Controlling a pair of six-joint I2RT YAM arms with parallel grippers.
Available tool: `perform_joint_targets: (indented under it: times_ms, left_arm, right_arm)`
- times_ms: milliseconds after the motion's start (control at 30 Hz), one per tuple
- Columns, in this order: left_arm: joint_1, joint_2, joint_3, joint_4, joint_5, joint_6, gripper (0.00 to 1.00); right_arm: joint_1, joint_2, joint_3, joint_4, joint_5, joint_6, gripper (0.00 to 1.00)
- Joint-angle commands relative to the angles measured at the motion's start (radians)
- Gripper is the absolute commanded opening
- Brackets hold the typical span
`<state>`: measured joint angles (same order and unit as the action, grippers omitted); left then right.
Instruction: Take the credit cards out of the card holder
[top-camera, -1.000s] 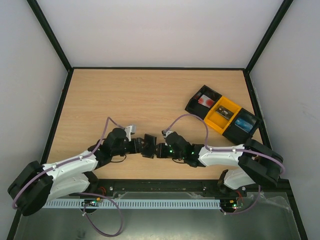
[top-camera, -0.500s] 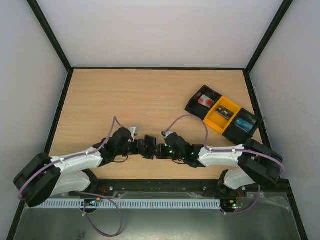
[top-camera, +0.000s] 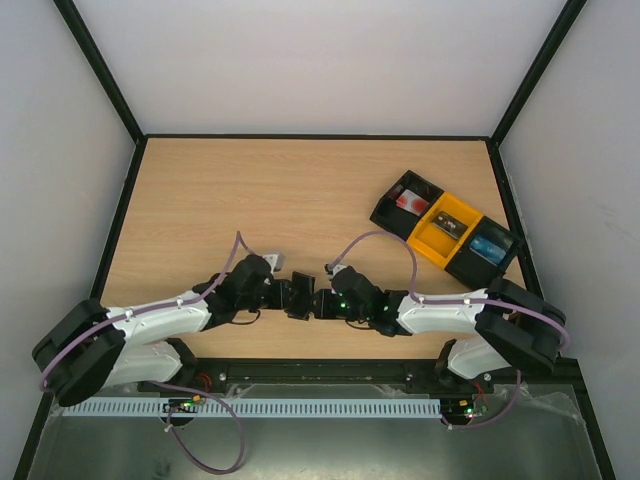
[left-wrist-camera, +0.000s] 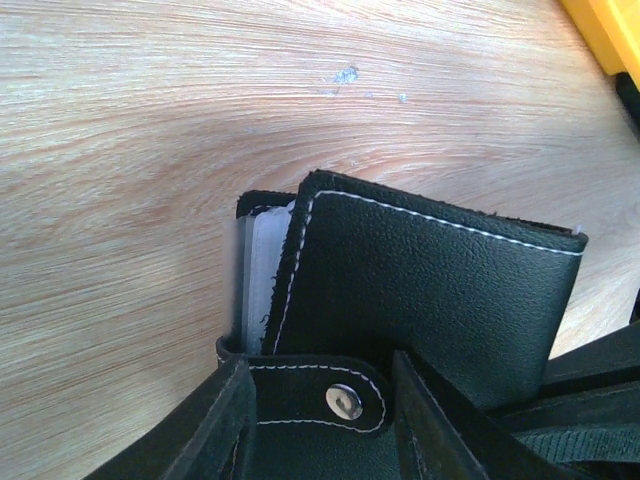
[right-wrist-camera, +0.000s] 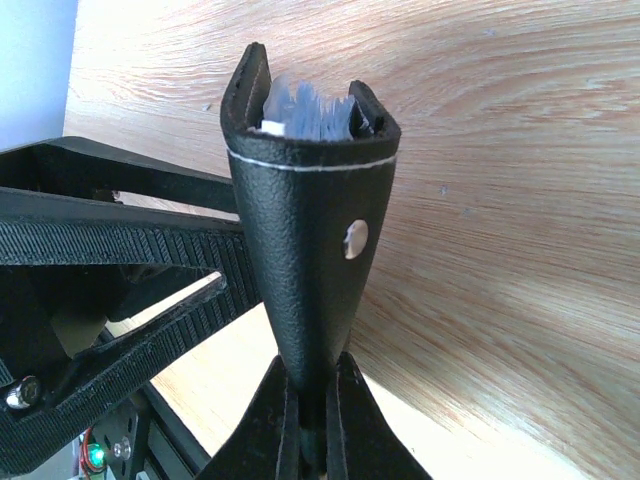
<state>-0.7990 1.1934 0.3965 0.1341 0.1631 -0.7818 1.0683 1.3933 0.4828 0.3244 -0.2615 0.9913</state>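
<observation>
The black card holder (top-camera: 298, 297) is held upright off the table between both arms, near the front edge. My right gripper (right-wrist-camera: 312, 378) is shut on its folded lower edge, and it also shows in the top view (top-camera: 316, 301). Pale blue-white plastic card sleeves show in the holder's open top; their edges also show in the left wrist view (left-wrist-camera: 256, 272). My left gripper (left-wrist-camera: 320, 372) is open, its fingers (left-wrist-camera: 222, 415) on either side of the holder's snap strap (left-wrist-camera: 345, 402). From above, the left gripper (top-camera: 283, 293) meets the holder from the left.
A long black-and-yellow three-compartment tray (top-camera: 445, 230) lies at the right, holding a small red-and-white object (top-camera: 409, 200) and a small blue object (top-camera: 489, 245). Its yellow corner (left-wrist-camera: 612, 30) shows in the left wrist view. Black frame rails border the table.
My left arm has moved right, bringing its open fingers around the holder's strap side. The right gripper and the holder have stayed almost still.
</observation>
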Motion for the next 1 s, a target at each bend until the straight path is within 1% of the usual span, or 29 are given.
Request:
perform_joint_targets:
  times_ms: [0, 233, 500, 600, 800, 967]
  left_arm:
    - [-0.002, 0.013, 0.014, -0.100, -0.094, 0.024, 0.39]
    - [-0.005, 0.003, 0.022, -0.154, -0.129, 0.030, 0.35]
    - [-0.004, 0.015, 0.021, -0.152, -0.126, 0.039, 0.33]
    - [-0.005, 0.013, 0.015, -0.125, -0.100, 0.036, 0.32]
    - [-0.006, 0.023, -0.017, 0.012, 0.021, 0.003, 0.32]
    - [-0.009, 0.068, -0.006, 0.018, 0.028, -0.002, 0.28]
  right_arm:
    - [0.006, -0.021, -0.012, 0.039, 0.021, -0.010, 0.02]
    - [0.006, -0.034, -0.021, 0.011, 0.056, -0.009, 0.02]
    - [0.007, -0.031, -0.030, 0.011, 0.066, -0.006, 0.02]
    - [0.007, -0.030, -0.029, 0.014, 0.066, -0.005, 0.02]
    - [0.005, -0.016, -0.026, 0.030, 0.058, -0.004, 0.02]
    - [0.006, -0.009, -0.026, 0.038, 0.053, -0.003, 0.02]
